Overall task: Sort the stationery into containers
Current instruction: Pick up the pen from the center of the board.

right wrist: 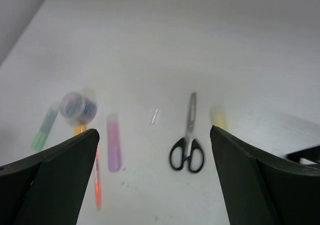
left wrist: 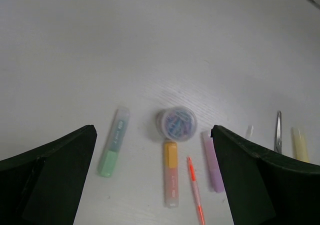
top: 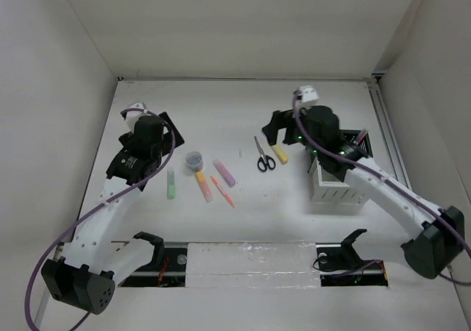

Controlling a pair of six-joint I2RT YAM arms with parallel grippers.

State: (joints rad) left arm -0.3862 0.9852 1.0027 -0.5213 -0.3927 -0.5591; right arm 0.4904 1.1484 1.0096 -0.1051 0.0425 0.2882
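left jaws: spread wide | clear tub (left wrist: 176,123): ahead, midway between them | right jaws: spread wide | scissors (right wrist: 188,145): ahead between them, untouched

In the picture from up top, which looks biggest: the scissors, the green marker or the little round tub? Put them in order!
1. scissors: the longest of the three.
2. green marker: a bit shorter.
3. round tub: clearly the smallest.
All three lie about equally far from the camera, so the order is fair.
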